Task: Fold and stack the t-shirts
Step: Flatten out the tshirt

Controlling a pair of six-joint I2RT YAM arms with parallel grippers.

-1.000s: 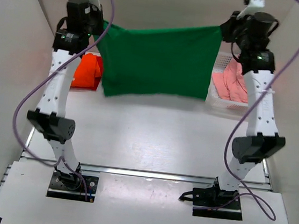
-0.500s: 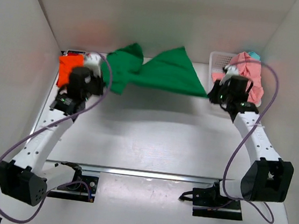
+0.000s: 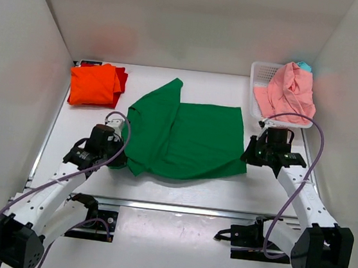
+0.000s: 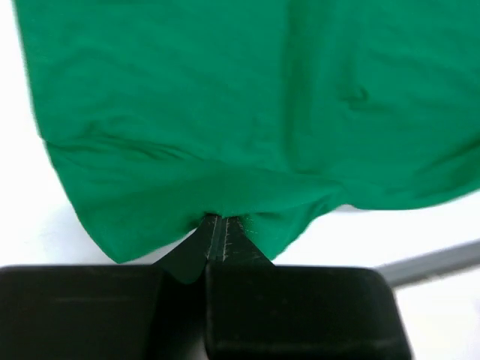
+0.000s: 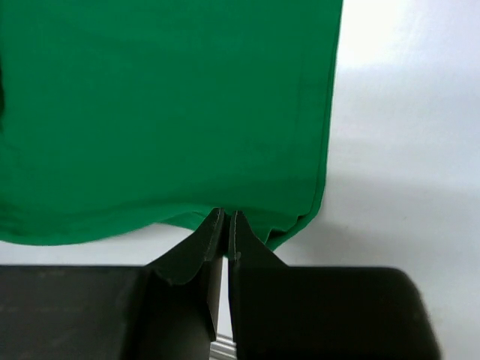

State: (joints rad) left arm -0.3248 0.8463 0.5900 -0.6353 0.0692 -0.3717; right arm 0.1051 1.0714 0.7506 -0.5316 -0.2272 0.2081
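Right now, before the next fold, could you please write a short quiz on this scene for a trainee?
1. True or false: the green t-shirt hangs in the air.
2. The orange t-shirt lies on: A) a red t-shirt, B) the green t-shirt, C) a white towel.
3. What do the left tool and the right tool both clamp?
Key: 1 false, it lies spread on the table. 2 A. 3 The near edge of the green t-shirt.
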